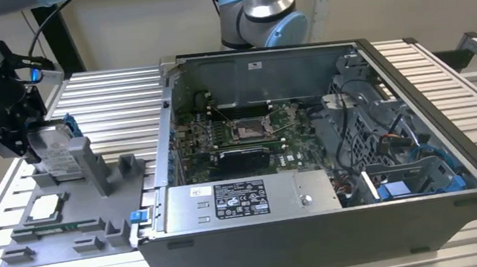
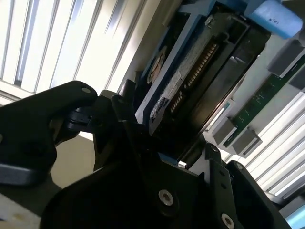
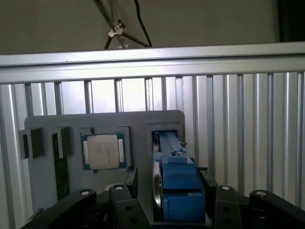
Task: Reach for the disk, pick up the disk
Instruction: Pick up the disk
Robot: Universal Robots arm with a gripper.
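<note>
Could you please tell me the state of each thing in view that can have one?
Disk: standing on edge in the holder, not lifted.
Gripper: open, straddling the disk.
Chip: lying flat in its holder recess.
Computer case: open, side panel off, insides exposed.

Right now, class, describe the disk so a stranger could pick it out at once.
On the exterior view's left, beside the open computer case, lies a grey fixture plate. The disk stands on edge in a slot of it. Unlike the flat square processor chip nearby, it is a silver-grey slab with a white label and blue bracket.
</note>
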